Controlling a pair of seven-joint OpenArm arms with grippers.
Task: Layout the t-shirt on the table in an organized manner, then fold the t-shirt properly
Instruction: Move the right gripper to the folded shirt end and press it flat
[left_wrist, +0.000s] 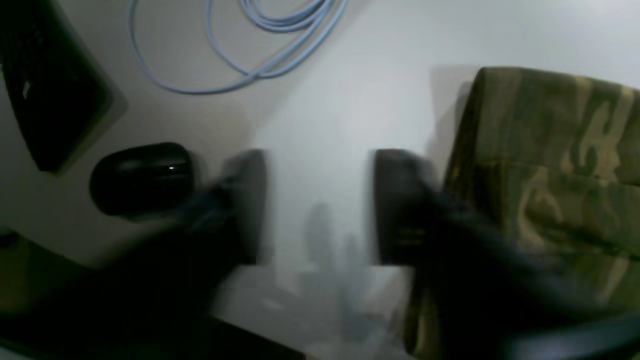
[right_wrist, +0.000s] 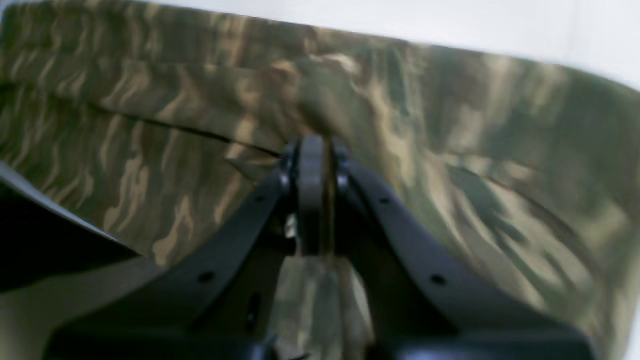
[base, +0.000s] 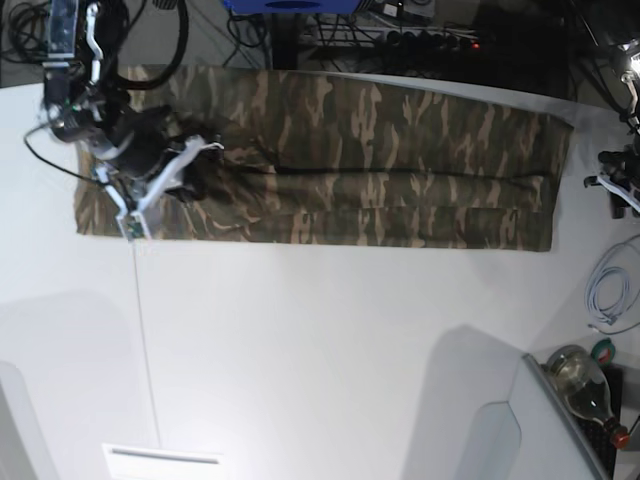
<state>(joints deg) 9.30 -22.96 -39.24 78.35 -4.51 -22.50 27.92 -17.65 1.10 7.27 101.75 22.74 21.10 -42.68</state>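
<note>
The right tool (right_wrist: 316, 150) has black angled links with screw holes; the arm shows white brackets.

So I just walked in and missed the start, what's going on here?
A two-armed robot is folding a camouflage t-shirt on the white table. The shirt lies as a long folded strip along the far side. The right claw is shut, pinching cloth near one end. The left claw hovers open over bare table just off the shirt's other end, holding nothing.
</note>
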